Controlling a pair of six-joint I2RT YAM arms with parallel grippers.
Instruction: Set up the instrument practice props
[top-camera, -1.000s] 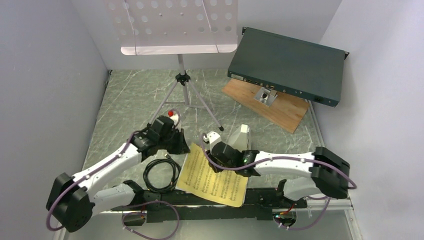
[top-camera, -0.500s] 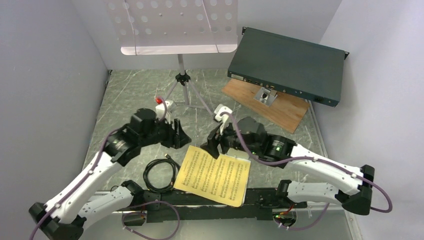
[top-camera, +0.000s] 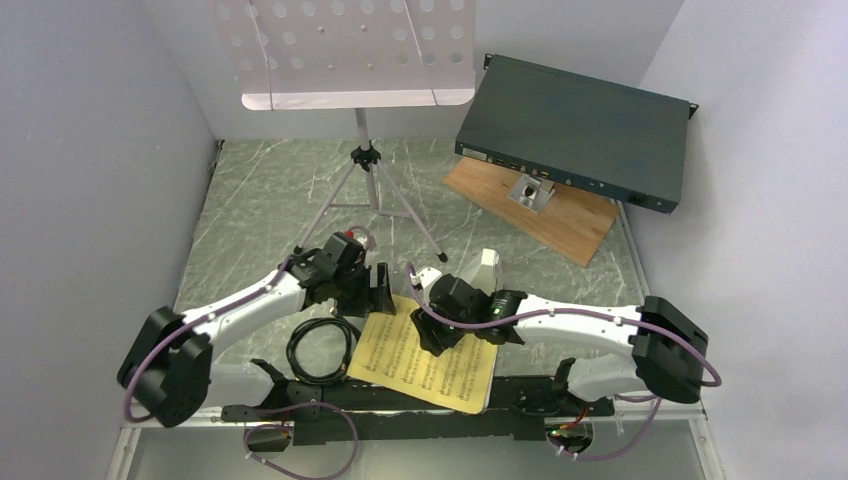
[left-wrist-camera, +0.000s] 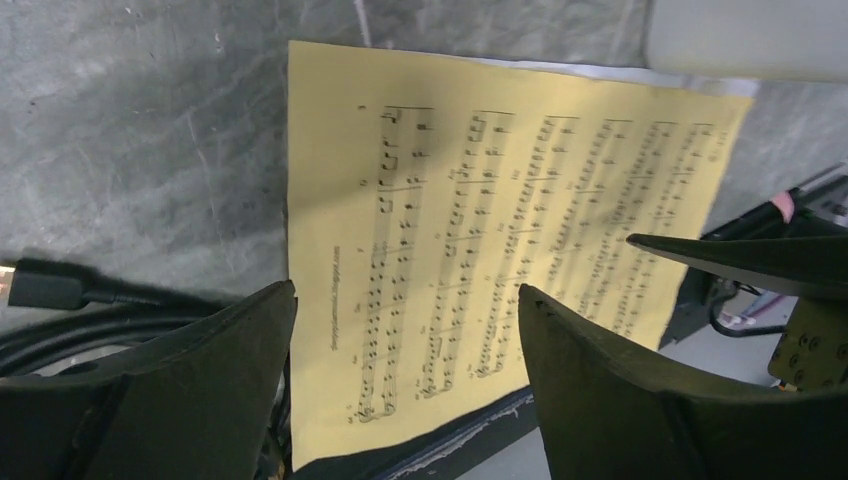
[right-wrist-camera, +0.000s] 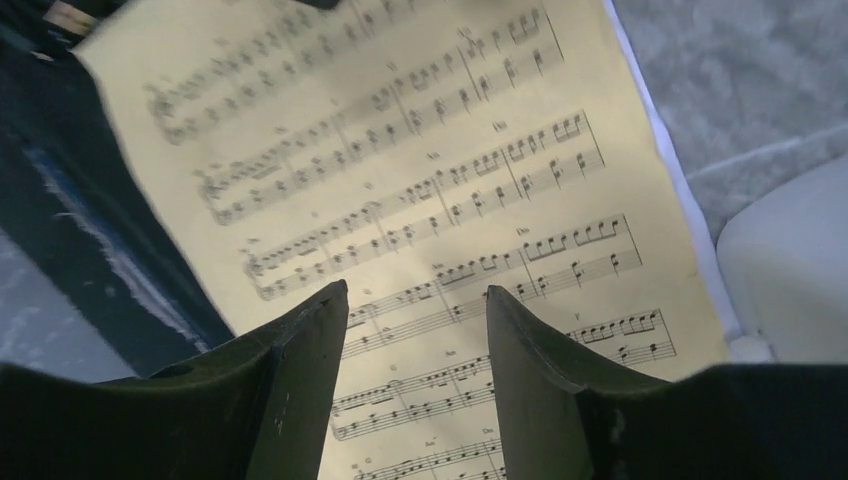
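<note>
The yellow sheet-music page (top-camera: 425, 358) lies flat near the table's front edge, a white page edge showing under it (right-wrist-camera: 690, 230). My left gripper (top-camera: 381, 290) hovers open over the page's far left corner (left-wrist-camera: 406, 288); printed staves show between its fingers (left-wrist-camera: 210, 370). My right gripper (top-camera: 432, 338) stands open just above the middle of the page (right-wrist-camera: 415, 288), nothing in it. The white metronome (top-camera: 483, 272) stands upright just behind the page, beside the right wrist (right-wrist-camera: 790, 270). The perforated grey music stand (top-camera: 355, 50) on its silver tripod (top-camera: 367, 190) stands at the back, its shelf bare.
A coiled black cable (top-camera: 322, 350) lies left of the page, under the left arm (left-wrist-camera: 60, 300). A dark-green flat metal box (top-camera: 575, 130) leans on a wooden board (top-camera: 560, 215) at the back right. Grey walls close in on both sides.
Both arms rose and swung back half a second ago, then came back down over the page. The left jaws went from shut to wide open. The page has shifted slightly left.
</note>
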